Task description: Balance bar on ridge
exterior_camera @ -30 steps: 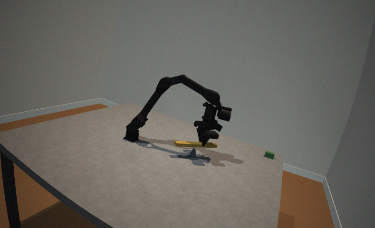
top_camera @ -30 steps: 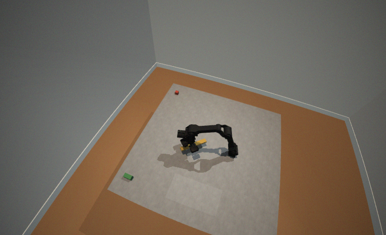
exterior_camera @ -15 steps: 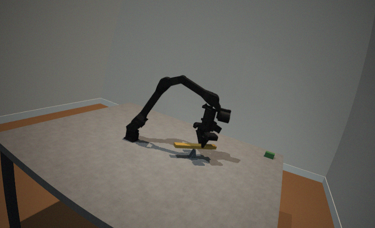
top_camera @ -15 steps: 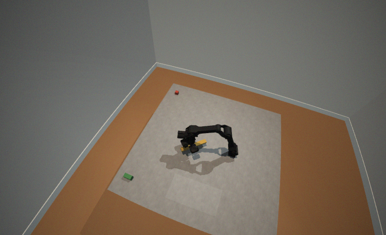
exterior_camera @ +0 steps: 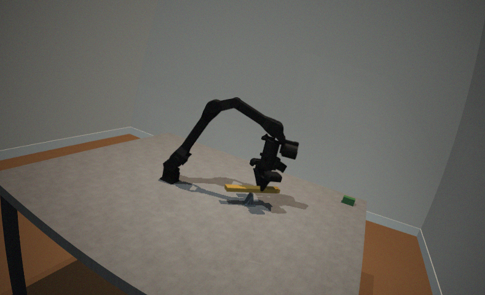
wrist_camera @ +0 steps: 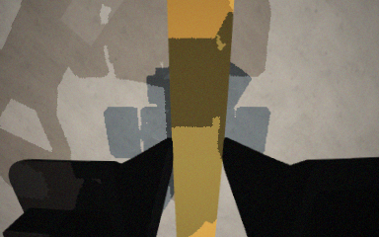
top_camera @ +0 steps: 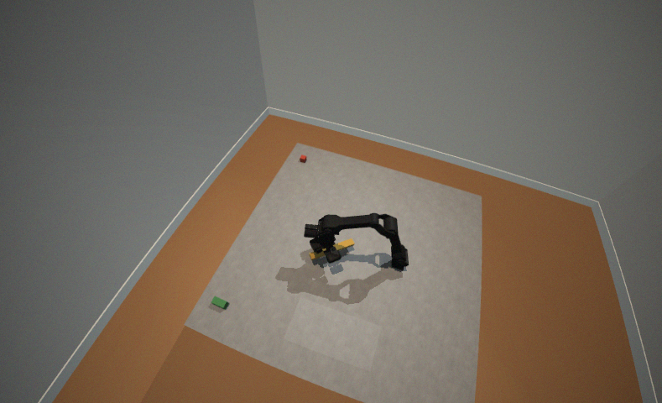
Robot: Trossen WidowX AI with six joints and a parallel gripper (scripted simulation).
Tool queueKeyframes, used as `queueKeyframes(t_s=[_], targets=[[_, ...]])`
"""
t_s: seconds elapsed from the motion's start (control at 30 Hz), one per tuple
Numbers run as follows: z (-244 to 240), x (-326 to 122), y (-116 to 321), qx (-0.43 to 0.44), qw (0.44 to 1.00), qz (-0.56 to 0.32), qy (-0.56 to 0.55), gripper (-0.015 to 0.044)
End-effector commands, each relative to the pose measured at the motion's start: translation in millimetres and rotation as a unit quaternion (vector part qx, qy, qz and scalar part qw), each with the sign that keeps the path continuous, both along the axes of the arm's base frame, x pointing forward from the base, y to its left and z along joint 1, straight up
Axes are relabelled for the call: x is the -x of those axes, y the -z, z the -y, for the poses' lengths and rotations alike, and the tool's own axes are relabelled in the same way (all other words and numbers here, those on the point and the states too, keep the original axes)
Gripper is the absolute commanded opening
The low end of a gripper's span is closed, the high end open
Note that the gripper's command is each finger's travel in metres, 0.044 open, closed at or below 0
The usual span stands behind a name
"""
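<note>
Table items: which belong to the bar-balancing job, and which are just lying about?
In the job: yellow bar, held in the shut gripper; grey ridge beneath it.

Lying about: green block near the table edge; red cube at a far corner.

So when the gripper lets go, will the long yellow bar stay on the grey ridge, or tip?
The long yellow bar looks stiff: it stays straight though the gripper holds it off-centre. It seems level over the small grey ridge and roughly centred, so it may stay. The ridge top is narrow, so a slight nudge could tip it.
</note>
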State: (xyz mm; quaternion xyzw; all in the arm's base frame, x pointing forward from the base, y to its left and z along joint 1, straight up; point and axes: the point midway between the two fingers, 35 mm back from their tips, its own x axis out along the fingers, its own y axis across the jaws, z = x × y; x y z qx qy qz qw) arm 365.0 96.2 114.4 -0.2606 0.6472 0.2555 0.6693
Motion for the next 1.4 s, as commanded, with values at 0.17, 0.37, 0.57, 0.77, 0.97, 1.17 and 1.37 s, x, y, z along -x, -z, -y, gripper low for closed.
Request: queueKeyframes(t_s=[0.17, 0.37, 0.57, 0.77, 0.97, 1.17, 1.37], targets=[[-0.2, 1.2, 1.4, -0.001, 1.000, -0.002, -0.001, 0.0000], [-0.2, 1.2, 1.8, -0.001, 1.000, -0.002, -0.001, 0.0000], [-0.1, 1.2, 2.4, -0.001, 1.000, -0.002, -0.001, 0.0000], [-0.1, 1.2, 2.8, -0.001, 1.000, -0.002, -0.001, 0.0000], [-0.1, 1.2, 3.4, -0.001, 1.000, -0.002, -0.001, 0.0000], [-0.1, 1.2, 3.8, -0.001, 1.000, -0.002, -0.001, 0.0000], [-0.1, 1.2, 4.4, -0.001, 1.000, -0.002, -0.001, 0.0000]])
